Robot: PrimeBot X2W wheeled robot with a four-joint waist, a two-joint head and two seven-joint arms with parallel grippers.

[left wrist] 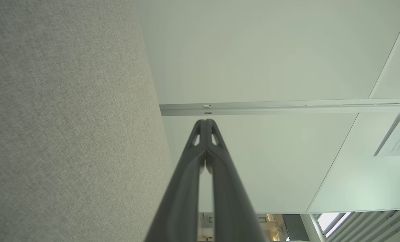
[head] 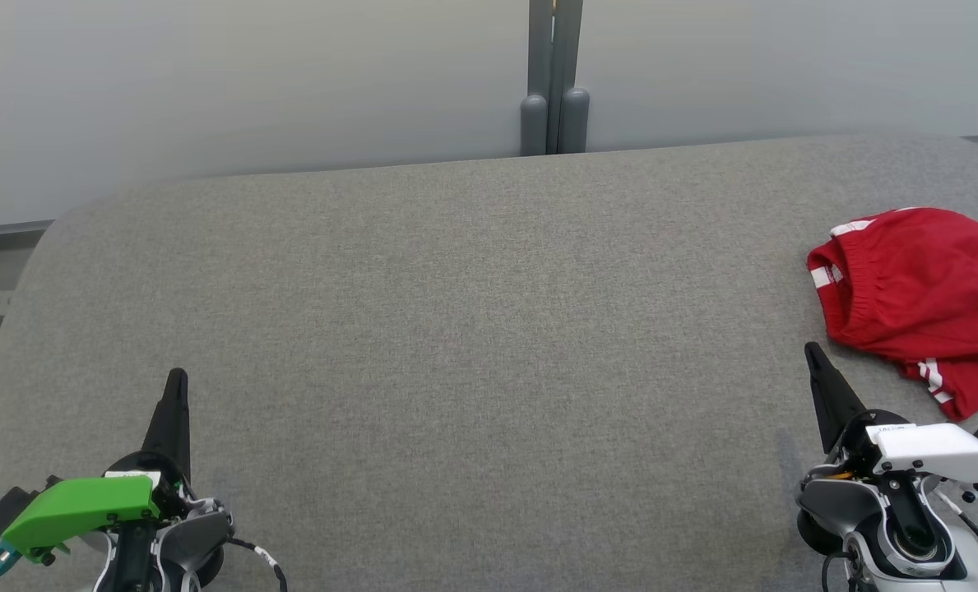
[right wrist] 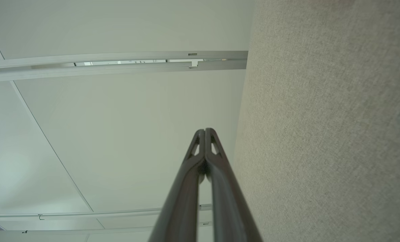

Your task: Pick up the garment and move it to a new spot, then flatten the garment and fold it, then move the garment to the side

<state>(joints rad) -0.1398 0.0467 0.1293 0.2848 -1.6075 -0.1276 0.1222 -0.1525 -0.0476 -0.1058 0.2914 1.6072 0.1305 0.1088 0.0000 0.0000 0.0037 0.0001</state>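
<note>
A crumpled red garment (head: 916,300) with white stripes lies at the right edge of the grey fabric surface (head: 472,329). My right gripper (head: 812,352) hovers at the lower right, its tip just left of and below the garment, apart from it, shut and holding nothing. Far across at the lower left, my left gripper (head: 178,376) is shut and empty. In the left wrist view the left gripper (left wrist: 206,122) has its fingers pressed together. The right wrist view has the right gripper (right wrist: 205,131) shut the same way.
A pale wall with a grey vertical post (head: 554,78) runs behind the surface. The surface's rounded far corners and its left edge (head: 11,304) drop off to the floor. The wrist views look along the grey fabric (left wrist: 62,117) toward white panels.
</note>
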